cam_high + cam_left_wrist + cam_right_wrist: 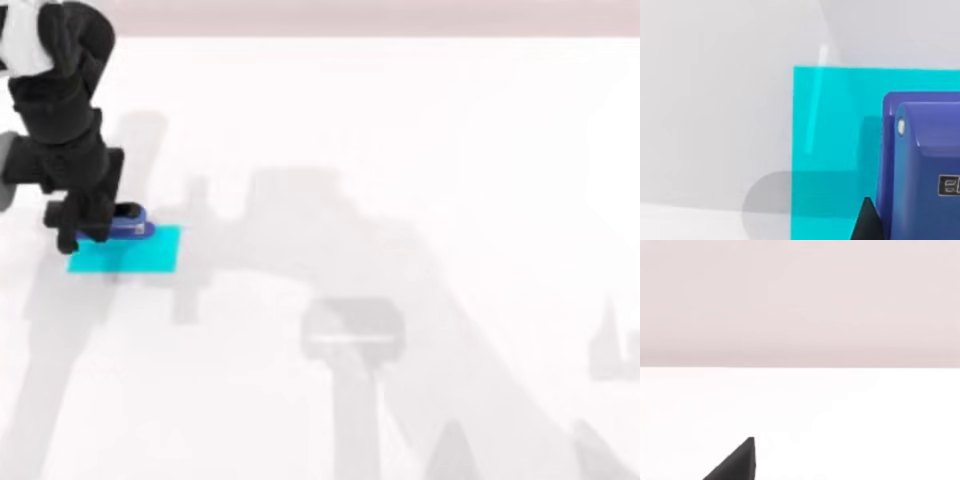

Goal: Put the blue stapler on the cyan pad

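The cyan pad (140, 255) lies flat at the table's left side. The blue stapler (132, 227) rests along the pad's far edge, its blue top just showing beside my arm. My left gripper (98, 228) comes down over the stapler's left end and is shut on it. In the left wrist view, one dark fingertip (867, 222) presses against the side of the stapler (925, 165), with the pad (830, 125) directly beneath; the other finger is out of frame. My right arm is outside the top view; only a dark edge of the right gripper (737, 465) shows.
White table (400, 150) stretches right of the pad, crossed by grey arm shadows (350, 330). A pale wall (800, 300) runs along the far edge.
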You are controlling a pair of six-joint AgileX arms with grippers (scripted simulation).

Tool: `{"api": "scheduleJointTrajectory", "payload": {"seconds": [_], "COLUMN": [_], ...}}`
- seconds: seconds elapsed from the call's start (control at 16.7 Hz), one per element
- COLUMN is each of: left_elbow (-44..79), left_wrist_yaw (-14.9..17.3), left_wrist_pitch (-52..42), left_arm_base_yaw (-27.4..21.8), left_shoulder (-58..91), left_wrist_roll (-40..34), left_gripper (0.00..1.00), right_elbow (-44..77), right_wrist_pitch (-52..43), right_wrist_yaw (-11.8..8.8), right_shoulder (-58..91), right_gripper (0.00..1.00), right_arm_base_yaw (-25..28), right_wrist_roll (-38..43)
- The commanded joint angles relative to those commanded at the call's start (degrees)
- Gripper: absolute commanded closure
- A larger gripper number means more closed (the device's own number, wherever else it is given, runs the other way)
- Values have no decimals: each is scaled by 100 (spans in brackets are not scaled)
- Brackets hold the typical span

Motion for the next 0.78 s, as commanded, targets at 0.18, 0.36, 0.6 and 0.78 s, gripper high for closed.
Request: {"api": "scheduleJointTrajectory", "payload": {"seconds": [0.18, 0.36, 0.6, 0.78], "left_elbow": [-294, -306, -306, -306], "left_wrist_yaw": [18, 20, 20, 20], "left_wrist_pitch": [406, 422, 422, 422], "left_arm_base_yaw": [-26, -27, -27, -27], "left_shoulder": [92, 96, 96, 96], "left_wrist_roll": [5, 5, 5, 5], "left_gripper": [100, 100, 77, 55], "right_elbow": [0, 0, 0, 0], "right_wrist_pitch": [0, 0, 0, 0], "right_wrist_yaw": [0, 0, 0, 0], "right_shoulder": [0, 0, 0, 0], "right_gripper": [0, 0, 0, 0], "right_arm_base_yaw": [0, 0, 0, 0], "right_wrist_roll": [0, 0, 0, 0]}}
